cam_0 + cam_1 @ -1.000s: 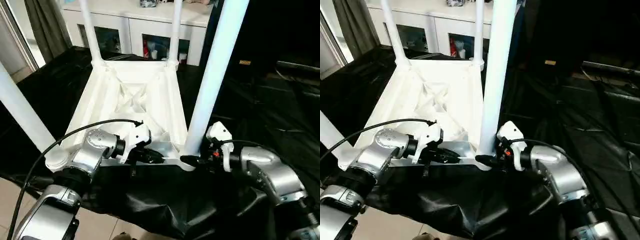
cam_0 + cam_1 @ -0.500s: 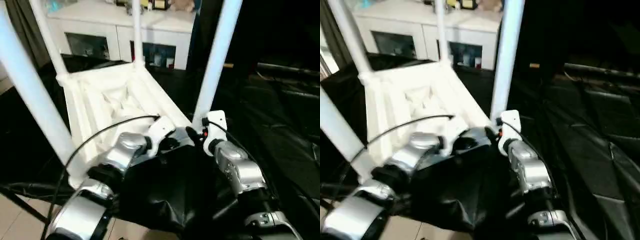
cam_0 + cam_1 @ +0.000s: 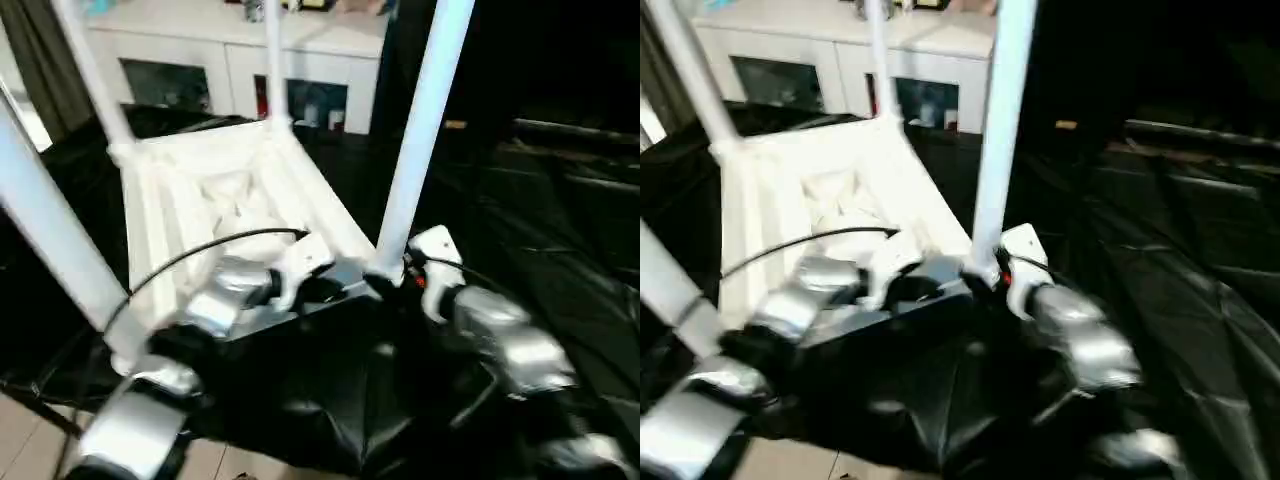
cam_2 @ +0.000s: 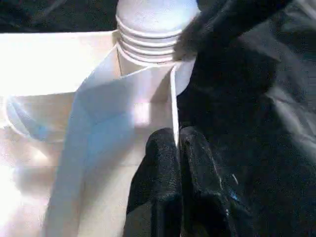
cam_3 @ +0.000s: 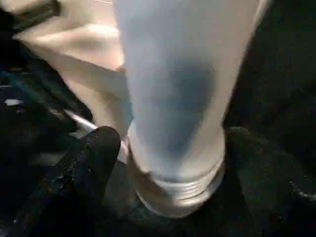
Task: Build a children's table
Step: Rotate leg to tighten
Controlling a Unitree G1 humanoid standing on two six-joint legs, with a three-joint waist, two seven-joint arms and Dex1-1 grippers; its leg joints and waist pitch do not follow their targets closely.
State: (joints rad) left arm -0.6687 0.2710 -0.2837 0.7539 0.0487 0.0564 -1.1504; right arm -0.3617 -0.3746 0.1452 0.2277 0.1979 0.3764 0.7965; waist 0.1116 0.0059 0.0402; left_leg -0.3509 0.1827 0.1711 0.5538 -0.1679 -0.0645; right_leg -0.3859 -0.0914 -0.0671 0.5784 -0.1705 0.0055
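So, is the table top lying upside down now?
Yes, the table top lies upside down: its ribbed underside faces up, and the legs point upward.

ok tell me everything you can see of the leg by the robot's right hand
The leg is a long white tube, plastic by its look, standing upright and slightly tilted in the near right corner socket of the upturned white table top. Ribbed rings circle its foot where it enters the socket. The right hand sits at its base, one black finger beside the ribbed end. Its upper end runs out of view.

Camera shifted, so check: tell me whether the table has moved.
Yes: against the cabinet the table has turned, near right corner swinging toward it.
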